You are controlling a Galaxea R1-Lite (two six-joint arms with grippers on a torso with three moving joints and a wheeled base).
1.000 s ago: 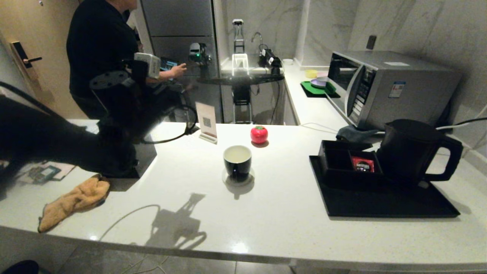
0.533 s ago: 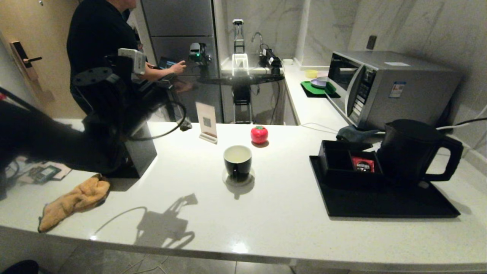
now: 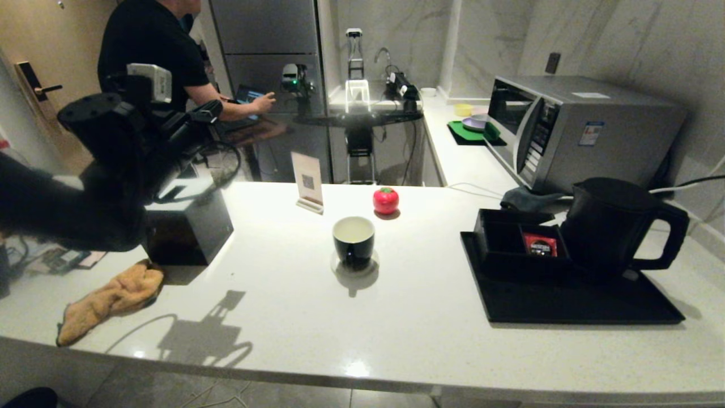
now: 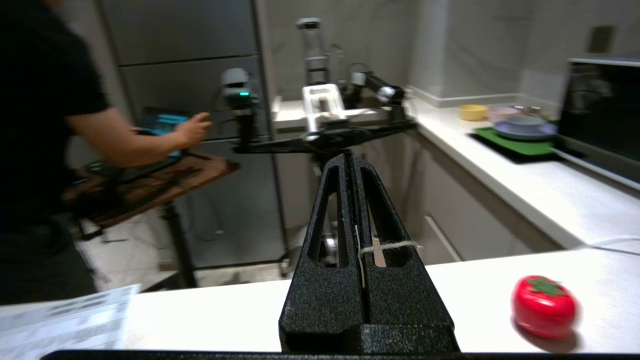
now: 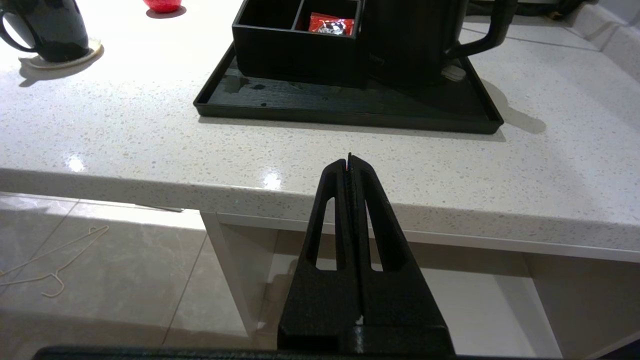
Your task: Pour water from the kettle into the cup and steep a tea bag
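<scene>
The black cup point(image 3: 353, 241) stands on a coaster mid-counter, with pale liquid in its white inside; it also shows far off in the right wrist view point(image 5: 47, 27). At the right, the matte black kettle point(image 3: 609, 224) sits on a black tray point(image 3: 566, 303). My left gripper point(image 3: 214, 106) is raised over the counter's far left, well away from the cup. It is shut point(image 4: 348, 160), pinching a thin white string point(image 4: 387, 246); the tea bag itself is hidden. My right gripper point(image 5: 349, 157) is shut and empty, low before the counter's front edge.
A black compartment box point(image 3: 510, 238) holding a red sachet point(image 3: 540, 243) stands beside the kettle. A red tomato timer point(image 3: 386, 200), a sign card point(image 3: 307, 181), a black box point(image 3: 190, 226) and an orange cloth point(image 3: 110, 300) lie about. A microwave point(image 3: 572, 130) stands behind; a person point(image 3: 153, 56) stands far left.
My left arm has risen and swung back to the left, away from the cup; its shadow on the counter has slid left. The cup, the kettle and the right arm have not moved.
</scene>
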